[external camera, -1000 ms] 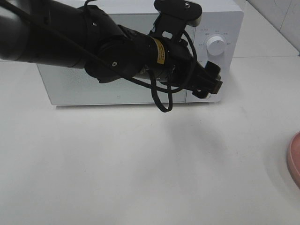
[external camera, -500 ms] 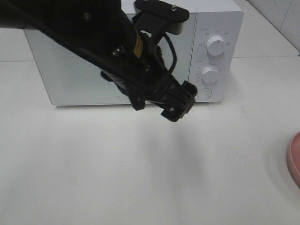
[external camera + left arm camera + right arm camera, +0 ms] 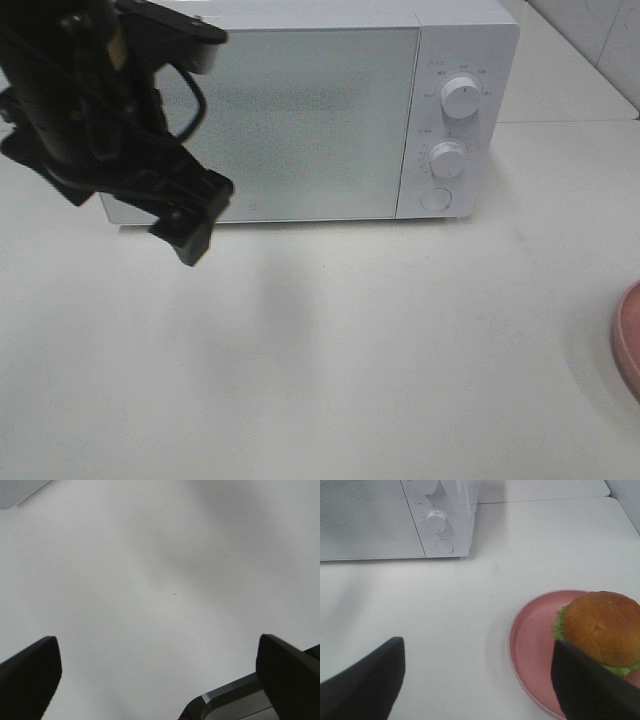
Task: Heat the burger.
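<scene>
The burger point(image 3: 602, 629), with its brown bun and green lettuce frill, sits on a pink plate point(image 3: 532, 650) in the right wrist view. In the high view only the plate's edge point(image 3: 628, 340) shows at the far right and the burger is out of frame. My right gripper point(image 3: 480, 685) is open and empty, hovering near the plate. The white microwave point(image 3: 300, 110) stands at the back with its door shut. My left gripper point(image 3: 192, 232) hangs over the table in front of the microwave's left end. It is open and empty, fingers point(image 3: 30, 675) wide apart.
The microwave has two knobs point(image 3: 460, 95) and a round button point(image 3: 436, 198) on its right panel, which also shows in the right wrist view point(image 3: 437, 520). The white table point(image 3: 380, 350) stretches in front. A corner of the microwave point(image 3: 17, 489) shows in the left wrist view.
My left arm has swung from the microwave's control panel leftward across the door to its front left end. The door stays shut. The plate has not moved.
</scene>
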`<state>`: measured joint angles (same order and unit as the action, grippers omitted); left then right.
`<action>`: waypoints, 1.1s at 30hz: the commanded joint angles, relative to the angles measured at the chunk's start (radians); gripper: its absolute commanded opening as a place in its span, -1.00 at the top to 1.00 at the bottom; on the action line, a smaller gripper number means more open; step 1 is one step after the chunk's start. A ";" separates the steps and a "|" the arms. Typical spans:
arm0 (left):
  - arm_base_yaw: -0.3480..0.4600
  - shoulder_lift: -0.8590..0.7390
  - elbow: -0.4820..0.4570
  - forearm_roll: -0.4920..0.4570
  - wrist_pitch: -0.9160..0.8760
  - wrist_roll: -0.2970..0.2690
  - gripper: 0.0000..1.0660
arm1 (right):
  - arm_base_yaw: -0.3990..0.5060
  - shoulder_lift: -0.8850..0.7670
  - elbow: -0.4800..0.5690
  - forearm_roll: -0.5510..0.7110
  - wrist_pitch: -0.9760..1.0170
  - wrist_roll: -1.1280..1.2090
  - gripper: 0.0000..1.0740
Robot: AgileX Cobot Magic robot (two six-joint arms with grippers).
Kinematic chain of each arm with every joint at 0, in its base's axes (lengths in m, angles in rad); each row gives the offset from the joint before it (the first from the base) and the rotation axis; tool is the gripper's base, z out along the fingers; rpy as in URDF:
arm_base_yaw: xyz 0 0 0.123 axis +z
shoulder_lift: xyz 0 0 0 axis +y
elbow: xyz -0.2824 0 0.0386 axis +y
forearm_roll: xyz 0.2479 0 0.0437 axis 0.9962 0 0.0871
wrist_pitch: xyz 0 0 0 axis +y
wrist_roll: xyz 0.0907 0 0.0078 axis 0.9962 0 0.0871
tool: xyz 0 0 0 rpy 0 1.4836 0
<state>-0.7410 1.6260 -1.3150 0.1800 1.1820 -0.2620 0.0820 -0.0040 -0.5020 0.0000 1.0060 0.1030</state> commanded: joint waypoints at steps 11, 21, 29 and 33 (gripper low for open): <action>0.559 -0.261 0.034 -0.249 0.094 0.244 -0.85 | -0.004 -0.028 0.003 0.000 -0.005 -0.009 -0.41; 0.865 -0.538 0.356 -0.315 0.020 0.308 -0.85 | -0.004 -0.028 0.003 0.000 -0.005 -0.009 -0.41; 0.869 -0.862 0.619 -0.288 -0.144 0.326 -0.85 | -0.004 -0.028 0.003 0.000 -0.005 -0.009 -0.41; 0.869 -0.961 0.687 -0.288 -0.179 0.326 -0.85 | -0.004 -0.028 0.003 0.000 -0.005 -0.009 -0.41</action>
<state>0.1250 0.6830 -0.6390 -0.1110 1.0300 0.0590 0.0820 -0.0040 -0.5020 0.0000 1.0060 0.1030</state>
